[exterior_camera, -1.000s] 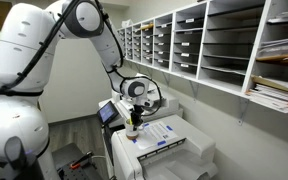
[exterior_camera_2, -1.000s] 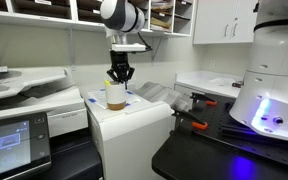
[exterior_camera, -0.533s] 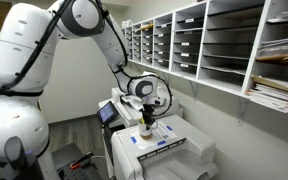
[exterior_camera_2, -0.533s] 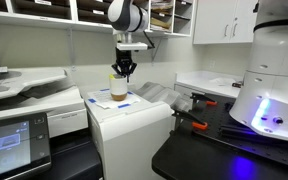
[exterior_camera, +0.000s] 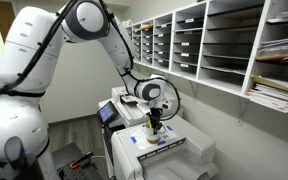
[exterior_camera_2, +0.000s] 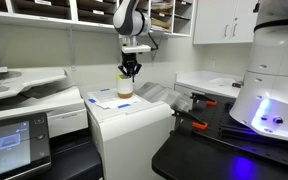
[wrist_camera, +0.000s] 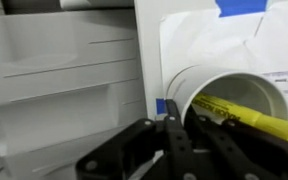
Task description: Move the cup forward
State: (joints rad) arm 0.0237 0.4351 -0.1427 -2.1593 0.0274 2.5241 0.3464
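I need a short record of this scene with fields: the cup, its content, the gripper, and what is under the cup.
cup: small pale cup, upright
content: a yellow thing, perhaps a pen
gripper: the gripper reaches down from above, fingers closed on the cup's rim
under the cup: white sheet on top of the printer; touching or slightly lifted, cannot tell
background: wall shelves holding papers

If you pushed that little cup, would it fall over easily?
Probably fairly easily: the cup is small, upright and looks thin-walled and light. On the smooth printer top it might slide first, then tip. The yellow object lying inside may add a little weight.
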